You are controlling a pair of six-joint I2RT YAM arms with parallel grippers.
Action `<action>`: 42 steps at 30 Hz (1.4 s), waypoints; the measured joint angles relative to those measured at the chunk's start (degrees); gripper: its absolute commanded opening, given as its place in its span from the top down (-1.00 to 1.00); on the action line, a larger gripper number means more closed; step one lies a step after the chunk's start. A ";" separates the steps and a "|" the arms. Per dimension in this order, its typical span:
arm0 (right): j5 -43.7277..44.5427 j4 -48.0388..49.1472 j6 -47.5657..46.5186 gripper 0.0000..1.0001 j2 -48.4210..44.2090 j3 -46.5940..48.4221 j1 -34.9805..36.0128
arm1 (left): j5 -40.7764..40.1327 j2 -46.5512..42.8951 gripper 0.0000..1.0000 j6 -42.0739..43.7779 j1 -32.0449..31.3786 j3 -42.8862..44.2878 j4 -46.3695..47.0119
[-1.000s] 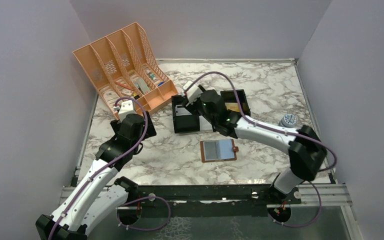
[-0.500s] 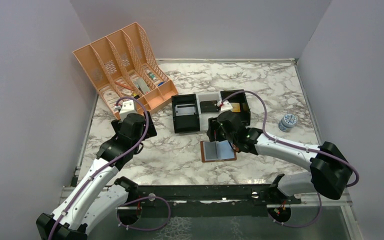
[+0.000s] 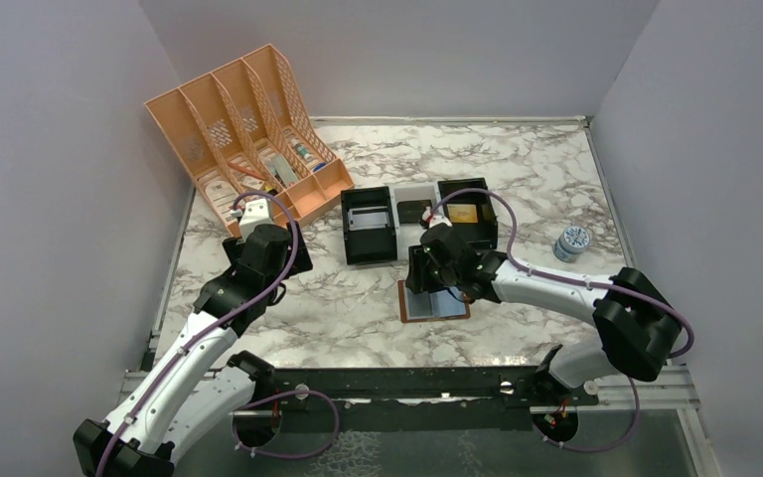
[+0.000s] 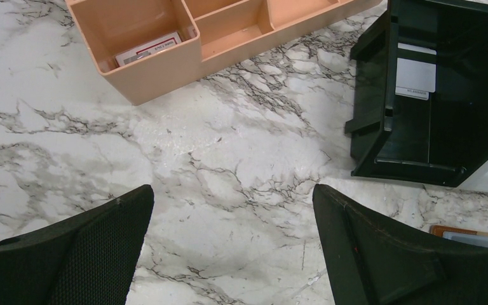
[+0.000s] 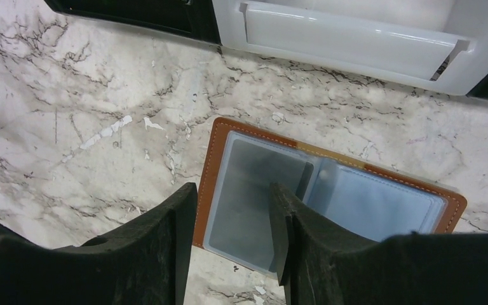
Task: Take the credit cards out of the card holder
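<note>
The card holder (image 3: 447,306) lies spread open on the marble, brown leather round pale blue-grey pockets (image 5: 381,203). A grey credit card (image 5: 260,162) shows in its left pocket. My right gripper (image 5: 232,189) hangs just over that left half, open, its fingers standing either side of the card with nothing clamped between them. In the top view the right gripper (image 3: 423,281) covers the holder's left part. Another pale card (image 4: 416,75) lies in the black tray (image 4: 438,140). My left gripper (image 4: 232,210) is wide open over bare marble, left of the tray, and a corner of the card holder (image 4: 473,236) shows beside its right finger.
Behind the holder stand a black tray (image 3: 369,246), a white tray (image 3: 414,191) and a second black tray (image 3: 468,189) with a yellowish card. A peach file organiser (image 3: 248,129) lies at the back left. A small jar (image 3: 572,241) stands at the right.
My right arm has swung back from the black tray to the card holder and dropped over its left half, jaws a little narrower. The left arm has not moved.
</note>
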 measured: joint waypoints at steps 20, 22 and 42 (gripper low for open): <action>8.15 -8.15 2.73 -0.06 7.72 4.31 3.56 | 0.02 0.24 -0.98 0.02 0.00 0.00 0.00; 8.37 -8.11 2.97 -0.06 8.07 4.37 3.58 | 0.02 0.52 -0.98 0.00 0.00 0.00 0.00; 9.16 -5.64 3.43 0.83 10.03 5.55 3.87 | 2.16 3.13 -0.98 0.37 0.00 0.00 0.07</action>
